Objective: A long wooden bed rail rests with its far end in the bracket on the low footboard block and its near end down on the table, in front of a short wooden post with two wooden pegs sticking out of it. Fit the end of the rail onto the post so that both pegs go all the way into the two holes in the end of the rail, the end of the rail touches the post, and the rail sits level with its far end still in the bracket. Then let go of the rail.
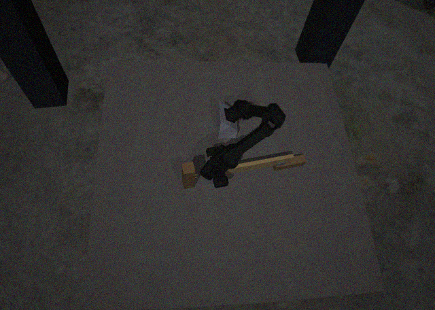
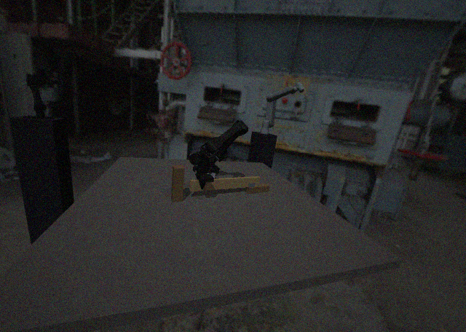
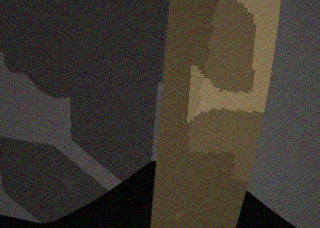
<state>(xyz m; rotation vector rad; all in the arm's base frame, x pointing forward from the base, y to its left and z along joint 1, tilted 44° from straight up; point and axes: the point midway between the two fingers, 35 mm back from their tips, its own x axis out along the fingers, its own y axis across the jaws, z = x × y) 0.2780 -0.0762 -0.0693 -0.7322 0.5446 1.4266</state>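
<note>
Wooden rail [image 1: 262, 163] clamped in the gripper [image 1: 215, 173] close beside the post [image 1: 188, 174]

From above, the dark arm [image 1: 256, 132] reaches down over the rail's near end, hiding the gap to the post, while its far end lies at the footboard block [image 1: 289, 162]; from the side, the rail [image 2: 226, 183] looks roughly level above the table [image 2: 188, 245], the gripper [image 2: 204, 180] closed narrowly on it next to the post [image 2: 178, 183]; at the wrist, the rail [image 3: 210, 115] fills the middle of the view lengthwise

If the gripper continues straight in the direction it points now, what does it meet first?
The gripper points down, shut on the rail. Straight on, the held rail would probably press onto the table first; the post stands beside that line. Depth is unclear.
</note>
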